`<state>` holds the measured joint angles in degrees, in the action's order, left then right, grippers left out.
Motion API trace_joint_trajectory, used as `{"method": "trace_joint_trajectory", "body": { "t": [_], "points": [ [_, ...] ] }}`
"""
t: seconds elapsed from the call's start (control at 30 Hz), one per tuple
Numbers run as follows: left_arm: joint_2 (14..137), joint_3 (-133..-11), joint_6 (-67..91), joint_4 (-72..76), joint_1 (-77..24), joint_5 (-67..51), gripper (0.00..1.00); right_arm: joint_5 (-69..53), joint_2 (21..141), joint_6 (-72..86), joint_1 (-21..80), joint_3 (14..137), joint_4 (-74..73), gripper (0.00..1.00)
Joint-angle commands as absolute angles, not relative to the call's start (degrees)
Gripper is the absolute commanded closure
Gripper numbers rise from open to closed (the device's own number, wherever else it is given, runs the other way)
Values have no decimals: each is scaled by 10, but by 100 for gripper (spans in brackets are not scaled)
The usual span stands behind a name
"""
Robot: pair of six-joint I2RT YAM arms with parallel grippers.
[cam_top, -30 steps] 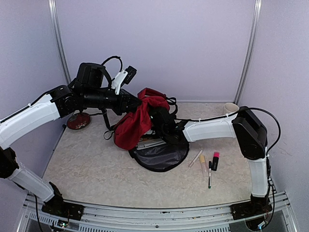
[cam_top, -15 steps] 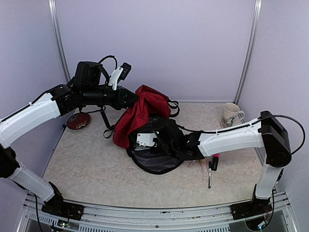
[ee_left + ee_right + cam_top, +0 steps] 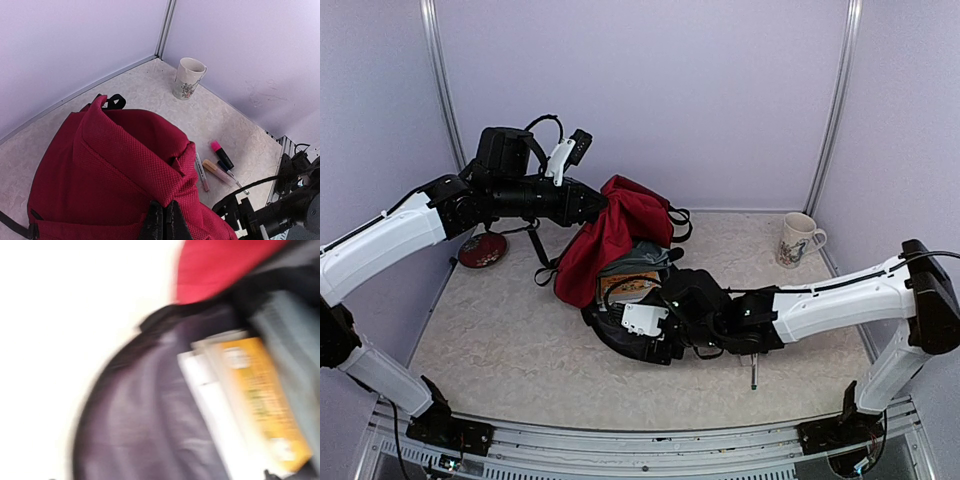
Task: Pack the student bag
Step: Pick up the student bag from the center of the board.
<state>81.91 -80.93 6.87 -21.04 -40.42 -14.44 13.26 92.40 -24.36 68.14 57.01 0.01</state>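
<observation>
The student bag (image 3: 620, 230) is dark red and lies mid-table, its mouth open toward me with dark lining (image 3: 610, 338) showing. An orange book (image 3: 625, 286) and a grey item (image 3: 642, 260) sit inside. My left gripper (image 3: 603, 205) is shut on a fold of the red fabric (image 3: 150, 165) and holds the flap up. My right gripper (image 3: 625, 325) hovers low over the front rim of the opening. Its view is blurred: lining (image 3: 140, 430), a white book (image 3: 210, 400) and the orange book (image 3: 260, 405) show, but its fingers cannot be made out.
A flowered mug (image 3: 797, 238) stands at the back right, also in the left wrist view (image 3: 188, 78). Several pens and a pink highlighter (image 3: 221, 155) lie right of the bag, mostly under my right forearm in the top view. A red round object (image 3: 482, 249) sits at the left wall.
My right arm has pulled back out of the bag's mouth toward the front edge, its forearm swinging low over the pens and uncovering the mug. The left gripper kept holding the flap.
</observation>
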Motion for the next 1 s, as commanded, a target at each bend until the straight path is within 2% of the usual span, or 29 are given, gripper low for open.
{"method": "trace_joint_trajectory", "body": {
  "t": [0.0,0.23,0.33,0.37,0.43,0.57,0.97],
  "points": [
    [812,-820,70,-171,-398,-142,100,151,993,-198,711,565,-51,1],
    [811,-817,71,-169,-398,-145,100,291,1110,-220,713,627,-86,1],
    [811,-817,70,-169,-398,-148,100,308,1122,-219,712,637,-83,10],
    [812,-817,70,-170,-398,-150,100,309,1124,-218,712,640,-82,21],
    [812,-818,69,-171,-398,-151,100,314,1124,-215,712,644,-84,55],
    [810,-819,67,-171,-398,-151,100,338,1102,-216,712,650,-82,100],
    [771,-843,66,-177,-395,-166,100,450,915,-279,709,695,-59,100]
  ]
}}
